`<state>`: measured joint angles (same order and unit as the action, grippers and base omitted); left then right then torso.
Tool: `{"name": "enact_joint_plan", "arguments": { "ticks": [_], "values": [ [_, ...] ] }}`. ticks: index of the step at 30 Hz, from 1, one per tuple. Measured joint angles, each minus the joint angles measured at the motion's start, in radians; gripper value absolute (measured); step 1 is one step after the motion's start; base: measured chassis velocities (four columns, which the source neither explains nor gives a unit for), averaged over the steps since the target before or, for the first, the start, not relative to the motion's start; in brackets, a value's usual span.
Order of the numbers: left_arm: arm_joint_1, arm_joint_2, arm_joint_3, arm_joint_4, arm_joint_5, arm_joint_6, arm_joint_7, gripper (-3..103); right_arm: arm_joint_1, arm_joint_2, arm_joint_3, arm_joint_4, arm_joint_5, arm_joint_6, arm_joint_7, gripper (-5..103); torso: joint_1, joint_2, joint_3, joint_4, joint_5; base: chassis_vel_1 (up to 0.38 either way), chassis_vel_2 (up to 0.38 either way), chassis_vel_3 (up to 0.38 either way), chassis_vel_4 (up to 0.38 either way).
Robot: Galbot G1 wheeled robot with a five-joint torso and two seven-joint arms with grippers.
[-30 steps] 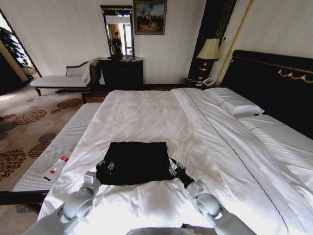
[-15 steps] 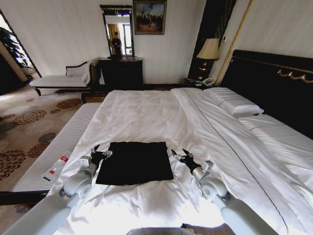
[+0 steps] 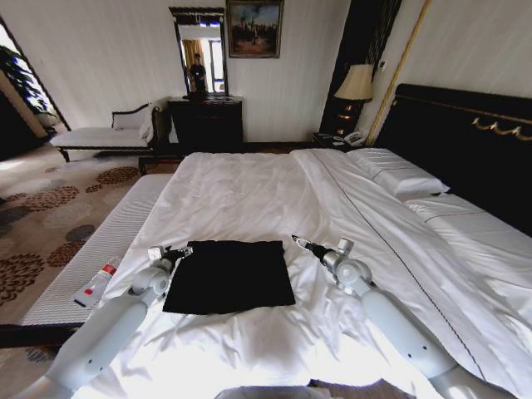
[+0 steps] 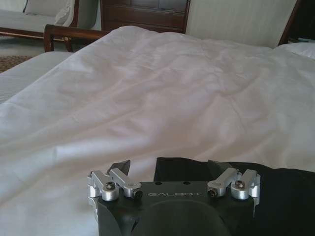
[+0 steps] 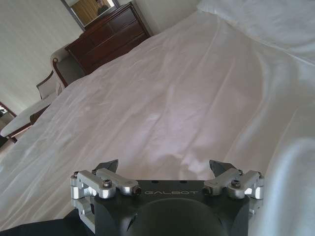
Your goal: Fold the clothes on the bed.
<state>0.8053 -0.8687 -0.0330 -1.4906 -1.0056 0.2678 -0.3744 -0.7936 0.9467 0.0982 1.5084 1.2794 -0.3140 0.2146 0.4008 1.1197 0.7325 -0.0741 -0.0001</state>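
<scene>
White bedding covers the bed, which fills the centre and right of the head view, with a tall black headboard along the right edge and pillows below it. At upper centre stand a dark dresser with a mirror above it, a framed painting beside that, and a lit lamp to the right. A white-cushioned chaise occupies the upper left, over patterned carpet. A striped bench runs along the bed's left side and carries a small white-and-red object.

The black T-shirt lies flat in the lower centre of the head view, folded into a compact rectangle on the sheet; no lettering shows. The left gripper sits just beside the rectangle's upper left corner, jaws spread wide and empty; in the left wrist view the left gripper is above the edge of the dark cloth. The right gripper is near the rectangle's upper right corner, apart from it, jaws likewise wide and empty, over bare sheet in the right wrist view.
</scene>
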Motion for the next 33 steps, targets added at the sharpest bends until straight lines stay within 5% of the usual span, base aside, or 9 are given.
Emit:
{"name": "enact_joint_plan", "arguments": {
  "ticks": [7,11,13,17,28,33],
  "values": [
    [-0.126,-0.048,0.100,0.150,0.008,0.003,0.041,77,0.032,0.006,-0.005,-0.059,-0.014,0.009,-0.007,100,0.000,0.000,0.000,-0.0005,0.0000,0.000,0.000,0.000,0.000],
    [-0.171,-0.060,0.141,0.215,0.001,0.016,0.053,56,0.037,0.004,-0.006,-0.070,-0.018,0.011,-0.008,100,0.000,0.000,0.000,0.0000,-0.0001,0.000,0.000,0.000,0.000],
    [-0.182,-0.065,0.154,0.228,0.003,0.021,0.056,54,0.042,0.004,-0.009,-0.072,-0.019,0.011,-0.008,100,0.000,0.000,0.000,-0.0001,0.0001,0.000,0.000,0.000,0.000],
    [-0.190,-0.069,0.172,0.239,0.011,0.037,0.054,48,0.056,0.005,-0.018,-0.074,-0.018,0.012,-0.007,100,0.000,0.000,0.000,-0.0003,0.0000,0.000,0.000,0.000,0.000],
    [-0.161,-0.053,0.146,0.222,0.035,0.024,0.063,5,0.072,0.045,-0.048,-0.100,-0.014,-0.001,-0.009,100,0.000,0.000,0.000,-0.0002,-0.0002,0.000,0.000,0.000,0.000],
    [-0.160,-0.045,0.143,0.213,0.031,0.003,0.049,2,0.074,0.088,-0.056,-0.127,-0.025,-0.005,-0.036,100,0.000,0.000,0.000,-0.0005,-0.0002,0.000,0.000,0.000,0.000]
  ]
}}
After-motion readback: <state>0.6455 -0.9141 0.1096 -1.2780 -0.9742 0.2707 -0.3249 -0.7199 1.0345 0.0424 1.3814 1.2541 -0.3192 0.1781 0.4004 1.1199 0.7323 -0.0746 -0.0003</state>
